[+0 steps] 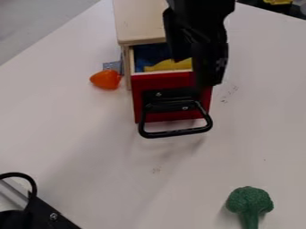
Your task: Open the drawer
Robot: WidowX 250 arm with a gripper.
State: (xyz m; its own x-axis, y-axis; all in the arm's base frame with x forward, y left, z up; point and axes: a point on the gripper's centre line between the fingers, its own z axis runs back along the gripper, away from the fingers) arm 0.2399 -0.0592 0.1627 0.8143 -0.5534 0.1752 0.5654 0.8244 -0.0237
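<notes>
Left of the gripper point(205, 71), we note an orange toy point(106, 79); well apart, lower right, a toy broccoli point(249, 201). The gripper, released or clenched we cannot tell, partly hides the open, red-fronted, black-handled drawer point(142, 85), holding something yellow point(170, 65).

No readable text or labels anywhere.

The red-fronted drawer point(164, 80) with a black loop handle point(176, 133) stands partly open, jutting from its wooden cabinet point(138, 20)
</notes>
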